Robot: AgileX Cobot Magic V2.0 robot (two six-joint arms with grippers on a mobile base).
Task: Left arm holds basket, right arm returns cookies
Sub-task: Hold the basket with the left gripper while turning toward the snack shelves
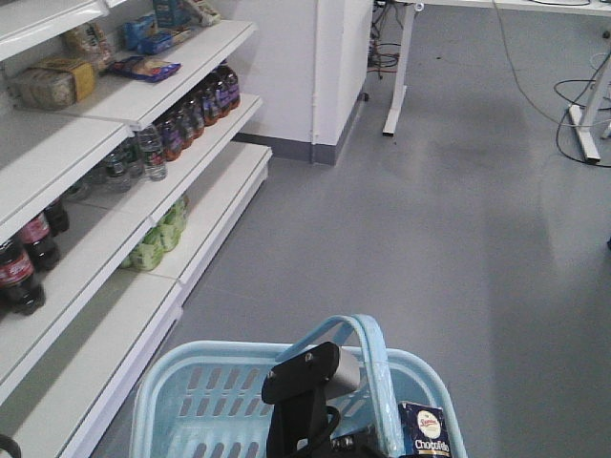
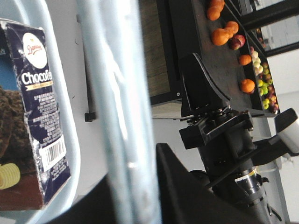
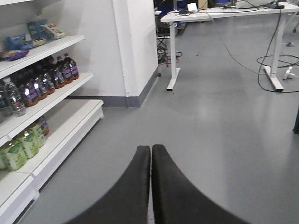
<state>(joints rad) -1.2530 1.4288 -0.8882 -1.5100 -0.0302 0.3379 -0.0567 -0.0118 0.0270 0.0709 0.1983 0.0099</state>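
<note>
The light blue basket [image 1: 191, 401] sits at the bottom of the front view, its arched handle [image 1: 374, 367] raised. My left arm [image 1: 305, 382], black with a silver-grey cylinder, reaches in at the handle. In the left wrist view my left gripper [image 2: 133, 163] is shut on the handle [image 2: 117, 102], with a dark finger on either side. The navy cookies box [image 1: 425, 434] stands in the basket's right corner, against the rim [image 2: 70, 140]; its white lettering and barcode show on the box [image 2: 32, 116]. My right gripper [image 3: 151, 149] is shut on nothing, over bare grey floor.
White shelves [image 1: 143, 219] along the left carry dark drink bottles [image 1: 196, 110], green bottles [image 3: 21, 147] and snack packs. A white pillar [image 1: 315, 67] and white desk legs [image 3: 172, 51] with loose cables stand behind. A dark rack of oranges [image 2: 229, 32] shows past a black arm mechanism [image 2: 219, 130].
</note>
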